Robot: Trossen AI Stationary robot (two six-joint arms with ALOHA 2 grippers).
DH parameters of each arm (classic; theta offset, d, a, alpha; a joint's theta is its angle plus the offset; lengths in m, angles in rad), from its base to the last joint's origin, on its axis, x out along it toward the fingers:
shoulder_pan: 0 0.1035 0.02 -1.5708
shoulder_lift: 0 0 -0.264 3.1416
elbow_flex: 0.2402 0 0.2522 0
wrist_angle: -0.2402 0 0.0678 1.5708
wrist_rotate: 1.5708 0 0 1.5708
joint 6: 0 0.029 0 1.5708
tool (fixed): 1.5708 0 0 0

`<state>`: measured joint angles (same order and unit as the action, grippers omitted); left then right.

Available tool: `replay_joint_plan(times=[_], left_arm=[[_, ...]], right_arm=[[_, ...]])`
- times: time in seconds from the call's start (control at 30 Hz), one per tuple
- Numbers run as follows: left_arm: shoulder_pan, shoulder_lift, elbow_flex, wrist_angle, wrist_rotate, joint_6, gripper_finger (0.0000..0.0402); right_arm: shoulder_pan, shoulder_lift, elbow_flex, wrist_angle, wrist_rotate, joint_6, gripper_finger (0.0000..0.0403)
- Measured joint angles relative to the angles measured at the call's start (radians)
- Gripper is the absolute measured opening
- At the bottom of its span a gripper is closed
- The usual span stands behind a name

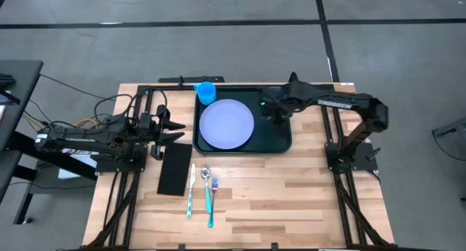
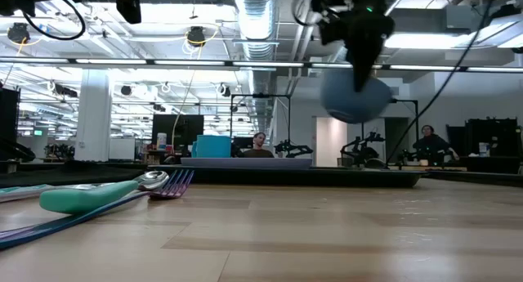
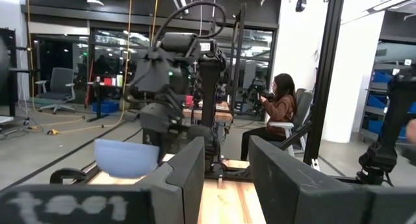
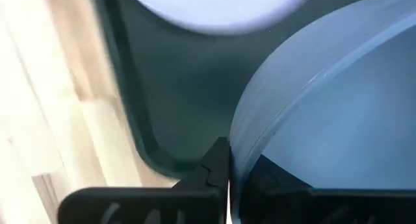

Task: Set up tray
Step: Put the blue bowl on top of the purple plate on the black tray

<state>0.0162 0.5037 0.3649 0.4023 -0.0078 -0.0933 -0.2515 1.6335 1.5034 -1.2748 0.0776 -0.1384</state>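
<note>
Pale blue bowl (image 4: 325, 107) pinched by right gripper (image 4: 229, 175), raised above dark tray (image 1: 280, 138)

Bare tabletop (image 1: 291, 196) at lower right lies open; plate (image 1: 226, 124) and cup (image 1: 207, 92) crowd the tray's (image 1: 280, 142) left, cutlery (image 1: 204, 187) lower centre.

Even, soft overhead light fills the high view; the bench (image 1: 291, 200) looks bright and the shadows under the arms are faint. In the low view, rows of ceiling lamps (image 2: 196, 37) glare white, and the near bench surface and the teal handle (image 2: 90, 196) are blurred. The left wrist view is dimmer, its own tool fingers (image 3: 188, 178) dark and out of focus. The right wrist view is soft throughout: the pale blue bowl (image 4: 338, 113) and the tray (image 4: 169, 87) are smeared.
</note>
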Motion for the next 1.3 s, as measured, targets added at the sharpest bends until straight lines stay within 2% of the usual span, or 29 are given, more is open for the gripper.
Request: replay_joint_plan(times=[0.27,0.5,0.67,1.3], left_arm=[[0.0,0.0,0.0,-0.004,0.0,0.0,0.0108],[0.0,0.0,0.0,-0.028,0.0,0.001,0.0108],[0.0,0.0,0.0,-0.057,0.0,0.001,0.0108],[0.0,0.0,0.0,-0.122,-0.002,0.045,0.0108]], right_arm=[[0.106,0.306,0.371,-0.116,0.019,-0.184,0.0001],[0.121,0.53,0.694,-0.225,0.068,-0.288,0.0001],[0.12,0.658,0.85,-0.26,0.109,-0.345,0.0001],[0.121,0.756,0.83,-0.164,0.107,-0.42,0.0001]])
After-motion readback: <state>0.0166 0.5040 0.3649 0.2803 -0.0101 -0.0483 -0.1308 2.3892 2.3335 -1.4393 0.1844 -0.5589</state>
